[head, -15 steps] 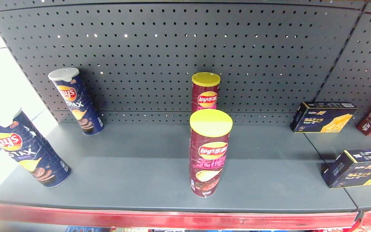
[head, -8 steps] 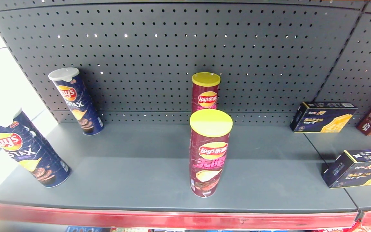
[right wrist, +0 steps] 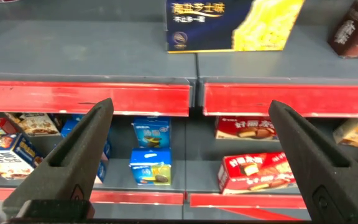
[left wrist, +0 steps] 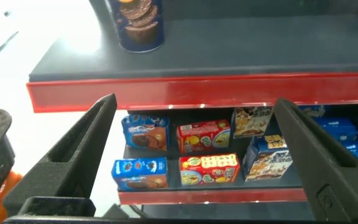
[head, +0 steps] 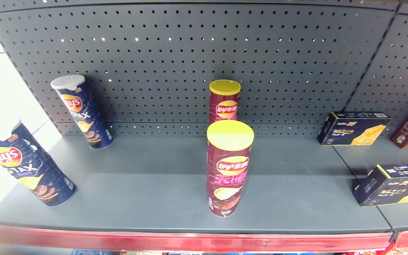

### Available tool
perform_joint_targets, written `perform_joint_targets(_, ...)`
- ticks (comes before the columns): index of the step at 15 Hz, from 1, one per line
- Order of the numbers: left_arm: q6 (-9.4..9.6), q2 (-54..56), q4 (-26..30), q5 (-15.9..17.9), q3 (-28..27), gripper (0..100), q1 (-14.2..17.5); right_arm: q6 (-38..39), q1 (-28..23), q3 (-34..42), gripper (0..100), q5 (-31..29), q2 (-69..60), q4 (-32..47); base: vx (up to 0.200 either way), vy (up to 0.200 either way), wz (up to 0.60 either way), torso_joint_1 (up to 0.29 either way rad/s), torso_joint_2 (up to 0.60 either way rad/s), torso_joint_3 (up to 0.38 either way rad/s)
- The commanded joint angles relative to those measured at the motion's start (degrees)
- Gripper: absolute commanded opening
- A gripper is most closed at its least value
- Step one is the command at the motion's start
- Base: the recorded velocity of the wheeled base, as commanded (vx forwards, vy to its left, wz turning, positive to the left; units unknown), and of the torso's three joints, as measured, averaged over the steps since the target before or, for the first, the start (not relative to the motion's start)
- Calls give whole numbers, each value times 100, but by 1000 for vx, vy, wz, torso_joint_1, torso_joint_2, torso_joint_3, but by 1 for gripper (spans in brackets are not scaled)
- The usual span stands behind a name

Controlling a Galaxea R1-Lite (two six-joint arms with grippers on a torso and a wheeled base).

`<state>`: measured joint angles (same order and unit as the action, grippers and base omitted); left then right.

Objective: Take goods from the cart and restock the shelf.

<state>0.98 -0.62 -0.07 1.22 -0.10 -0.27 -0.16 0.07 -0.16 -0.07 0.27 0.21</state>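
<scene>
Before the shelf (head: 147,191), both tools (left wrist: 194,101) (right wrist: 190,104) spread

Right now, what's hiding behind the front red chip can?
A second red can with a yellow lid stands behind the front can, near the holey back wall. Its bottom is covered.

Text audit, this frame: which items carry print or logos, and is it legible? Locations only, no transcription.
Front blue can: logo and large word, legible.
Rear blue can: same, legible.
Front maroon can: logo and characters, legible.
Rear maroon can: logo, legible.
Front dark box: gold characters, legible.
Rear dark box: too small.
Lower-shelf boxes: blurred.
</scene>
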Motion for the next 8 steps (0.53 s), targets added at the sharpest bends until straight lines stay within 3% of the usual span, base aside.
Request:
perform_joint_targets(1, -1, -8, -1, 1, 1, 100, 0, -2, 1, -2, 100, -1, 8, -3, 0, 0, 0, 0, 0, 0)
perform_joint_targets(8, -1, -8, -1, 1, 1, 100, 0, -2, 1, 7, 100, -1, 8, -3, 0, 0, 0, 0, 0, 0)
